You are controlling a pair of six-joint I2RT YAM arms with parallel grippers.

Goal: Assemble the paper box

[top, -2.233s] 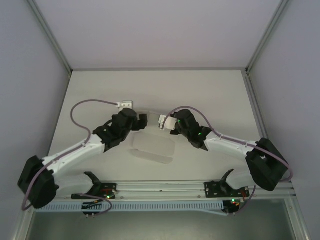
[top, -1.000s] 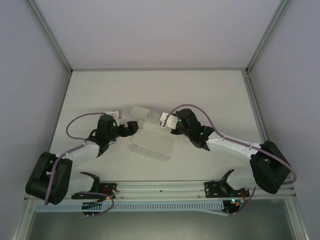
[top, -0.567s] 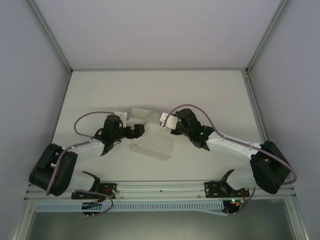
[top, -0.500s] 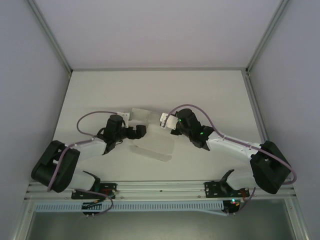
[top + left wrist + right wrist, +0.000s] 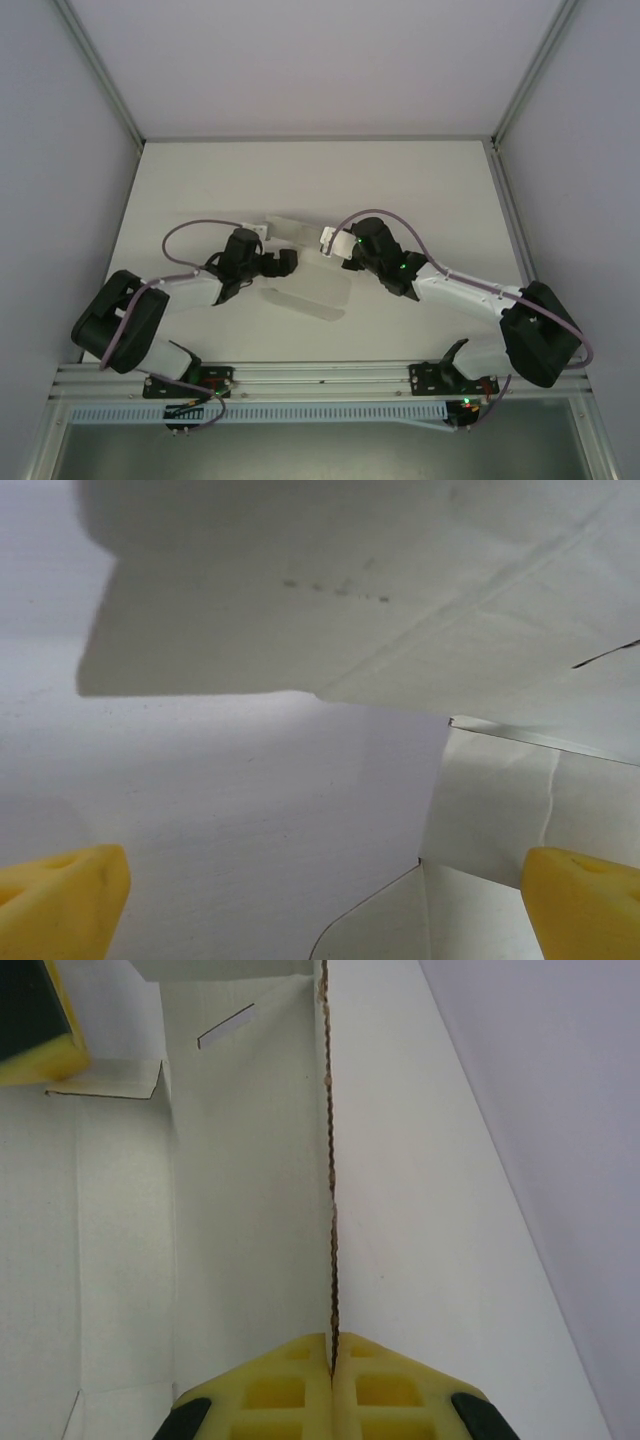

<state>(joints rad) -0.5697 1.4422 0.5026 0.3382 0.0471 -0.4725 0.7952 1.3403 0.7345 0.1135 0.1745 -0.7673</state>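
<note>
Change, top view: the left arm (image 5: 185, 288) has swung back in toward frame centre after a pull-back to the left. The left gripper (image 5: 283, 262) now sits at the left edge of the paper box (image 5: 312, 292), closer than half a second ago. It is spread wide with nothing in it. In the left wrist view its yellow fingertips (image 5: 60, 900) sit at the two bottom corners, with creased card and a cut tab ahead and a raised panel across the upper half.

The right gripper (image 5: 333, 245) has not shifted over the last second. It is clamped tight on a card edge at the box's upper right. In the right wrist view the pads (image 5: 290, 1390) meet at bottom centre, and the panel's raw edge runs straight up from between them.

The box already had a panel standing a couple of seconds ago. One flap (image 5: 288, 227) stands lifted, upper left of the sheet. The rest lies on the surface (image 5: 430, 190), just below frame centre.

Reading: the right side anchors one wall and the left comes in open for the next fold or grip. Assembly looks early to me, with no closed walls yet.

Count:
- Paper box: one.
- Arms: two.
- Grippers: two, one wide and one pinching card.
- Raised flaps seen from above: one.
</note>
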